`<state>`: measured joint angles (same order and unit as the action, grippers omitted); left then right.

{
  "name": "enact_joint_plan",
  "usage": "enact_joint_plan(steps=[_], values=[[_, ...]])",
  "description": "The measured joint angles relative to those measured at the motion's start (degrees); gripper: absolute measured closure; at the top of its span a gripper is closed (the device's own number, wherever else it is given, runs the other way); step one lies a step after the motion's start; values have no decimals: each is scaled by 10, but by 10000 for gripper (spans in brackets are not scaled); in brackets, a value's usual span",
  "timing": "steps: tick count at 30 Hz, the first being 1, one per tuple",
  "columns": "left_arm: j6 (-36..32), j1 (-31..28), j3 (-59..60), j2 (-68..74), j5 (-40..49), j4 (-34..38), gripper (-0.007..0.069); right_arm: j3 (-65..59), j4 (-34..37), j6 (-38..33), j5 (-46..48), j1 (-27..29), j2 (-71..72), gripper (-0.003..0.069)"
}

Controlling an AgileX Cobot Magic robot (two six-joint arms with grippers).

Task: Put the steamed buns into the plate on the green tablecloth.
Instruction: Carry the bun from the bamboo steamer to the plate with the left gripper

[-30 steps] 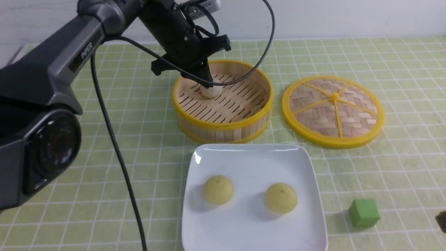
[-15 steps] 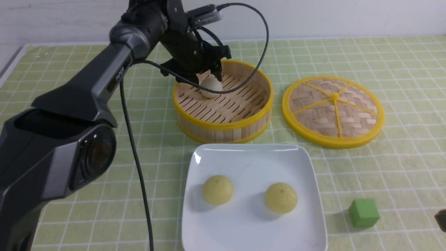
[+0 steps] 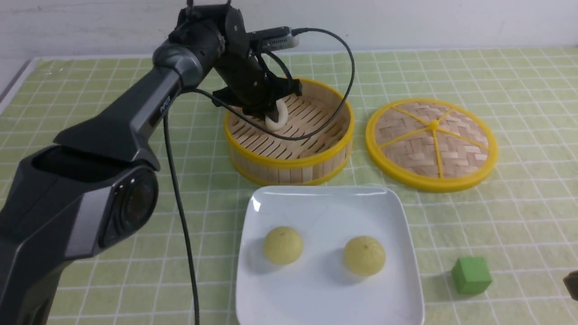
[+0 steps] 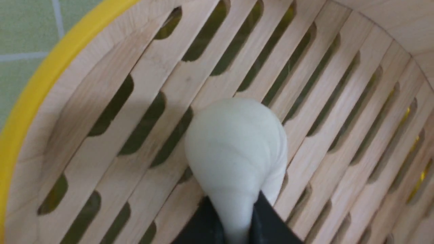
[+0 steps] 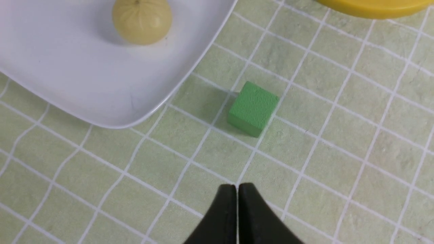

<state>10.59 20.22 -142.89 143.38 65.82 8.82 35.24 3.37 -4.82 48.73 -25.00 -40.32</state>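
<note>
Front view, starting at the left: the left arm reaches over the green tablecloth into the bamboo steamer. The left jaws are pinched nearly together on the off-white bun, squeezing it into a tall, narrow shape. Left wrist view shows it smooth and pale, one end nipped between the black tips, above the slatted floor near the yellow rim (whether it is clear of the slats I cannot tell). Nearer the robot lies the white square plate, just short of the steamer wall. On it sit the left yellow bun and the right yellow bun, apart from each other, each round with a small dimple on top; the plate's near half is bare. Right of the steamer the woven lid lies flat on the worktop, not touching it. A green cube sits near the plate's right edge. In the right wrist view the right jaws are closed tip to tip on nothing, over cloth near the cube
</note>
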Motion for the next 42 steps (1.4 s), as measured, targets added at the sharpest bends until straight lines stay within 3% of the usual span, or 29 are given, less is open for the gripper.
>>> enact_joint_plan(steps=[4,10,15,20,26,33,36,42], values=[[-24,0,7,-81,51,-18,597,0,0,0,3,0,0,624],[-37,0,73,-244,51,-28,597,0,2,0,4,0,0,620],[-42,1,313,-411,51,33,597,0,2,0,6,0,0,615],[-77,9,539,-449,20,122,586,0,2,0,9,0,0,607],[-120,61,613,-409,-87,155,578,0,2,0,8,0,0,601],[-132,119,613,-323,-216,172,454,0,2,0,-7,0,7,597],[-132,119,614,-306,-225,174,392,6,2,3,1,0,17,597],[-132,119,615,-287,-225,167,209,22,-6,75,30,0,111,594]])
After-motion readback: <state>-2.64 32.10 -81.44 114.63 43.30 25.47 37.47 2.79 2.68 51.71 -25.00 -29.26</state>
